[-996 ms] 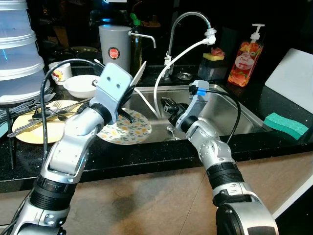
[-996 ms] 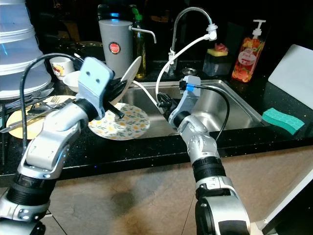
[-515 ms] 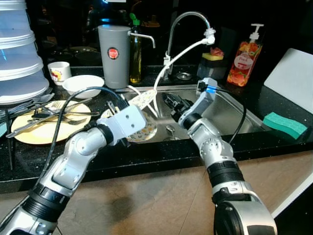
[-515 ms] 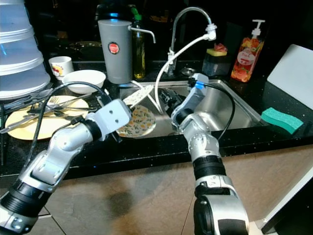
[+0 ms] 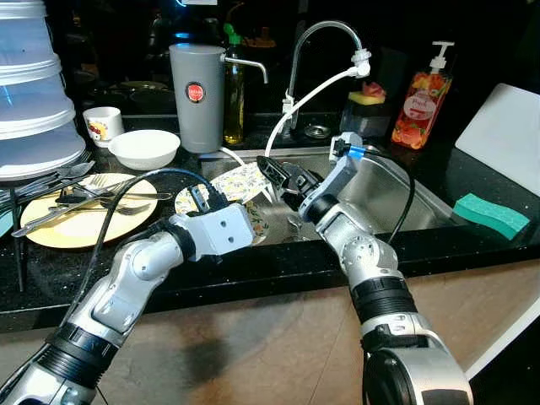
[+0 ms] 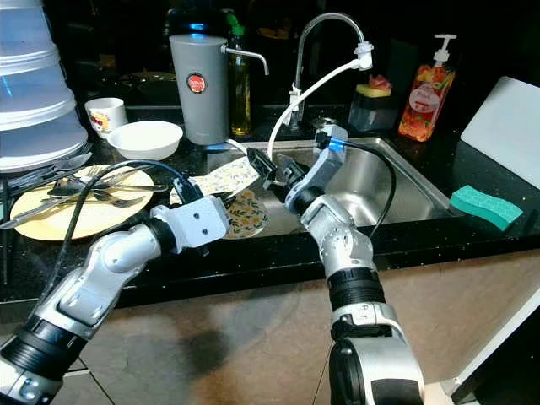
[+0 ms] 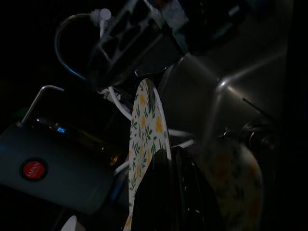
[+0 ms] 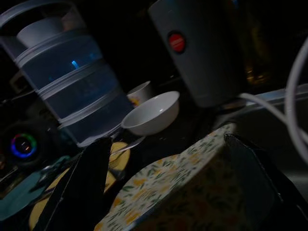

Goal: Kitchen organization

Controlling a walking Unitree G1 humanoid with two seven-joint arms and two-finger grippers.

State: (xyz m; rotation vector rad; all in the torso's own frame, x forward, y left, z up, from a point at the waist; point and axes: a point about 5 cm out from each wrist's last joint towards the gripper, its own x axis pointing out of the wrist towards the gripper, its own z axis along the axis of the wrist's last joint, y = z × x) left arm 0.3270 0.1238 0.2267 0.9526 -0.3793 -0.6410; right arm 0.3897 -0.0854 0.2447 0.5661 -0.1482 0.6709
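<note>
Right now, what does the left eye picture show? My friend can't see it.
The left of two silver robot arms holds a floral plate over the left edge of a steel sink. The left gripper and right gripper meet at it. A yellow plate with cutlery sits on the dark counter.

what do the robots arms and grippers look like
Both arms are silver metal segments with black ribbed joints. The left gripper sits on a pale grey-blue wrist block with two dark round holes and a looping black cable. The right gripper has black fingers, a similar block with a blue connector, and its own black cable.
</note>
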